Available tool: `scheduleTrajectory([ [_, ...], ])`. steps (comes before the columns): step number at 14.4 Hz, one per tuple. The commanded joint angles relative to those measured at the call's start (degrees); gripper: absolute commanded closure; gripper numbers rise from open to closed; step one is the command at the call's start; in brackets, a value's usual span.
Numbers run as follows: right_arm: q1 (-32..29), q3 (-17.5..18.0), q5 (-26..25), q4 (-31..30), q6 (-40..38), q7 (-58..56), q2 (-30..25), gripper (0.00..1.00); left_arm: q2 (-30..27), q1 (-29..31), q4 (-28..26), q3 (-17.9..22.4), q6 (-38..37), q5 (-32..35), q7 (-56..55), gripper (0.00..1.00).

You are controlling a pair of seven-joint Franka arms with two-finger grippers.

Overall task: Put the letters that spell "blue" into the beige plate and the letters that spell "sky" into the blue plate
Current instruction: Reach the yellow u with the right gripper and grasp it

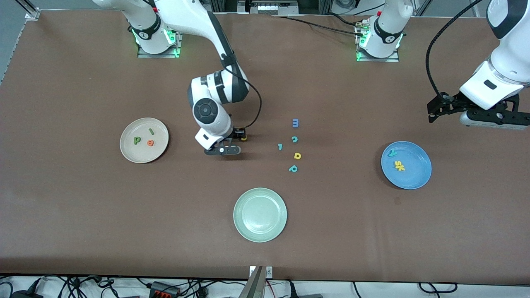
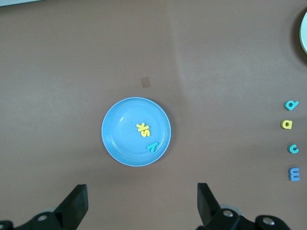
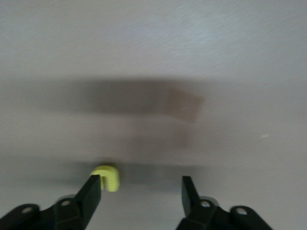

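Observation:
My right gripper [image 1: 223, 150] is down at the table between the beige plate [image 1: 143, 155] and the loose letters. In the right wrist view its jaws [image 3: 141, 182] stand open, and the yellow u [image 3: 108, 177] lies against the inner side of one finger, off centre. The beige plate holds the dark green b [image 1: 137, 140], green l [image 1: 151, 131] and orange e [image 1: 150, 142]. The blue plate [image 1: 414, 178] holds the teal y [image 1: 392, 152] and the yellow s and k [image 1: 399, 166]. My left gripper [image 2: 142, 189] hangs open and empty beside the blue plate [image 2: 120, 139] and waits.
A pale green plate [image 1: 260, 214] sits nearest the front camera. In the middle of the table lie a blue m [image 1: 295, 123], teal c [image 1: 294, 139], small teal l [image 1: 280, 146], yellow d [image 1: 297, 155] and teal p [image 1: 293, 168].

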Motion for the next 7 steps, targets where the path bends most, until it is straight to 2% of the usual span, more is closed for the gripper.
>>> scheduleTrajectory([
  [1, 1.1, 0.5, 1.6, 3.2, 0.2, 4.4, 2.0, 0.43, 0.3, -0.1, 1.1, -0.1, -0.1, -1.0, 1.1, 0.0],
  [7, 2.9, 0.6, 0.5, 3.9, 0.3, 4.0, 4.3, 0.42, 0.3, 0.0, 1.1, -0.2, -0.2, -1.2, 1.2, 0.0],
])
